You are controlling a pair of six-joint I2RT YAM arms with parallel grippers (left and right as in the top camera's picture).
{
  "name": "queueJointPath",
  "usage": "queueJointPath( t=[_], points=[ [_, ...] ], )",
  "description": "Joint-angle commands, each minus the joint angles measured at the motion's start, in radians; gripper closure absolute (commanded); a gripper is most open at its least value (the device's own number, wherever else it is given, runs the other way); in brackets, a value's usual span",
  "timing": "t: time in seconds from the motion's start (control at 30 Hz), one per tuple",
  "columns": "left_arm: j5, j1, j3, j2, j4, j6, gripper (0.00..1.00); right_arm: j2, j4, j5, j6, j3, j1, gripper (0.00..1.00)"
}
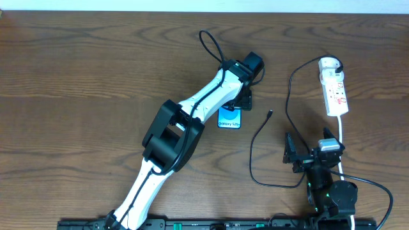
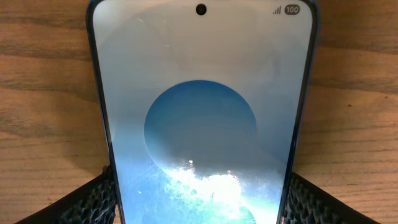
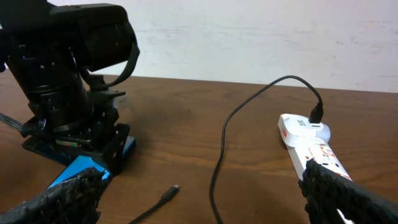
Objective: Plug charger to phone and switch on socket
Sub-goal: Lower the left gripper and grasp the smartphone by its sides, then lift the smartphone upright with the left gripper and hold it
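Slim blue-screened smartphone (image 1: pixel 229 120) lay flat on brown wooden tabletop (image 1: pixel 77 76), left hand (image 1: pixel 243 96) clenched on its edges. Thin black charger cable (image 1: pixel 252 160) lay with connector tip (image 1: pixel 269 115) loose just right of the smartphone. Narrow white power strip (image 1: pixel 335 92) lay well right of the smartphone. The right hand (image 3: pixel 202 193) stood released, empty

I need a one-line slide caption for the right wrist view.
Left tool grips the phone; charger tip lies loose on the table, plug in the socket.
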Motion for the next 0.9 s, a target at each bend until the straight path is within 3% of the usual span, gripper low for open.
queueJointPath(
  t=[0.0,0.87],
  points=[
    [0.002,0.013,0.003,0.014,-0.019,-0.005,0.20,-0.001,-0.005,0.004,0.011,-0.002,0.008,0.01],
    [0.003,0.084,0.003,-0.138,-0.084,0.002,0.21,-0.001,-0.005,0.005,0.011,-0.002,0.008,0.01]
  ],
)
